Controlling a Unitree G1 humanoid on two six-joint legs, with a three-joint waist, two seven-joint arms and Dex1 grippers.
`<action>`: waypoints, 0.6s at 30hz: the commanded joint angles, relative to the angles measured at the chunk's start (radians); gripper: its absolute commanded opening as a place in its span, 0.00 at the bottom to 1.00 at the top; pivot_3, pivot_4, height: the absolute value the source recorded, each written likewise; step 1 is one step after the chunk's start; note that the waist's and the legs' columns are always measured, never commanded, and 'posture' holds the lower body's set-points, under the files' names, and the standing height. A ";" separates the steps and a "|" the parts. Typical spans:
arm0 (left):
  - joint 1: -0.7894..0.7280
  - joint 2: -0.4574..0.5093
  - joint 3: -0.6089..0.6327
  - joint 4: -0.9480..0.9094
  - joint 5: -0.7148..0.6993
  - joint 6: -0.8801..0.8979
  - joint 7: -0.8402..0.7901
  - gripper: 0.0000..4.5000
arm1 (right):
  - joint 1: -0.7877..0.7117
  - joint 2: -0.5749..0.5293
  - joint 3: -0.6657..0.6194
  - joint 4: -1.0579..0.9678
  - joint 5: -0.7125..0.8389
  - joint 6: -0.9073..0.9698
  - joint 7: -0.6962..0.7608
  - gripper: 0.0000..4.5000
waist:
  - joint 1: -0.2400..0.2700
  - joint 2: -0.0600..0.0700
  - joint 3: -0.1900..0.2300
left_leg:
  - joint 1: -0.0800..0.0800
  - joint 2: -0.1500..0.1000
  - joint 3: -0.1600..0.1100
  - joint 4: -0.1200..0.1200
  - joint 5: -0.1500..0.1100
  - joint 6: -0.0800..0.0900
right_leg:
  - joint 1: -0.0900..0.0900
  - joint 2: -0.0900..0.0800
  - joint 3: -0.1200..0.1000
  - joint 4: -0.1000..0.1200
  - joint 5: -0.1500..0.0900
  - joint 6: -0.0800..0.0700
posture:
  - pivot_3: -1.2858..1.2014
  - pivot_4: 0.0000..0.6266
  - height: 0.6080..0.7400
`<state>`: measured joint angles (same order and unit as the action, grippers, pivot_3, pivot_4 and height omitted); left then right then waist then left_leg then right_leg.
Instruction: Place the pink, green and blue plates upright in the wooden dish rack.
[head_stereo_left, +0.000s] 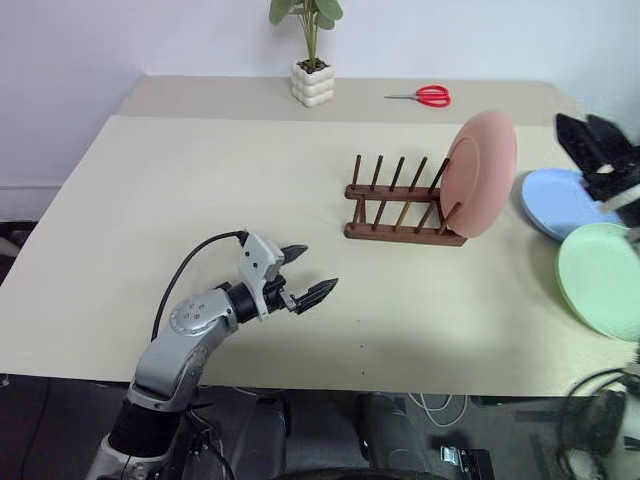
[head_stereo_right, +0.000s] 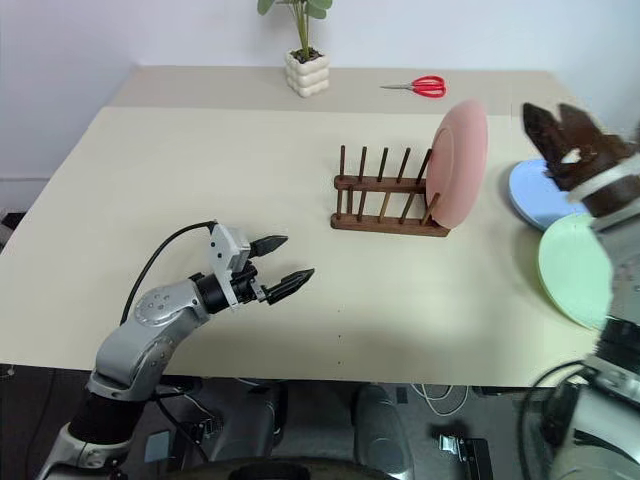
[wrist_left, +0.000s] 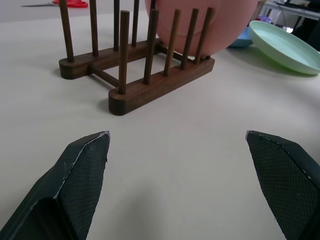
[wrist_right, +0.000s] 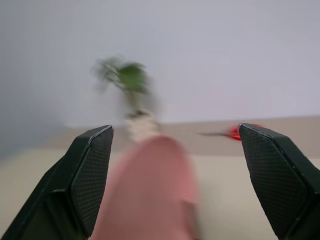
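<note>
Nearest us, our left gripper (head_stereo_left: 303, 272) hangs low over bare table (head_stereo_left: 150, 200), fingers wide apart, holding nothing. Mid-table sits the rack (head_stereo_left: 400, 205), w/ the pink plate (head_stereo_left: 480, 172) upright in its right end slot. Risk here: it leans on thin pegs only, so any knock to rack or plate could tip it out.

Further right, the green plate (head_stereo_left: 600, 280) and blue plate (head_stereo_left: 560, 200) lie flat, overlapping at the table's right edge. Our right gripper (head_stereo_right: 565, 135) hovers above them, fingers apart, empty. Flat plates give little to pinch, and a sloppy grab could shove them off the edge. Far back: plant (head_stereo_left: 312, 50), scissors (head_stereo_left: 425, 96), out of the way.
</note>
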<state>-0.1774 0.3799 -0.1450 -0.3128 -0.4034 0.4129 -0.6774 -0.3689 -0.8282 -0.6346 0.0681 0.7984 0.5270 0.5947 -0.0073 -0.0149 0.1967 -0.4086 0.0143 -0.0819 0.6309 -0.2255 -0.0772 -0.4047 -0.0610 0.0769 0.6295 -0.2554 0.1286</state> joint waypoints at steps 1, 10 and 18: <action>-0.045 -0.018 -0.023 0.024 -0.007 -0.039 -0.053 1.00 | 0.123 -0.071 -0.027 -0.072 -0.093 -0.002 0.010 0.90 | -0.006 0.000 0.000 | 0.000 0.000 0.000 0.000 0.000 0.000 | 0.000 0.000 0.000 0.000 0.000 0.000 | 0.52 0.24 0.92; -0.142 -0.051 -0.116 0.133 -0.021 -0.056 -0.247 1.00 | 0.534 -0.119 0.002 -0.338 -0.310 0.099 -0.011 0.90 | -0.012 0.006 -0.003 | 0.001 0.000 0.003 0.000 0.000 0.000 | 0.000 0.001 0.003 0.000 0.000 0.000 | 0.52 0.24 0.92; -0.153 -0.072 -0.144 0.149 0.000 -0.067 -0.285 1.00 | 0.561 -0.080 0.124 -0.282 -0.450 0.080 -0.053 0.90 | -0.009 0.005 -0.003 | 0.001 0.000 0.003 0.001 0.000 0.000 | 0.000 0.000 0.003 0.000 0.000 0.000 | 0.52 0.24 0.92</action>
<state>-0.3207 0.3131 -0.2870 -0.1474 -0.4036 0.3647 -0.9587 0.2021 -0.9188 -0.5104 -0.2237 0.3741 0.6288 0.5537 -0.0168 -0.0097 0.1937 -0.4077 0.0143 -0.0788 0.6319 -0.2256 -0.0769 -0.4050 -0.0609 0.0802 0.6294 -0.2558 0.1284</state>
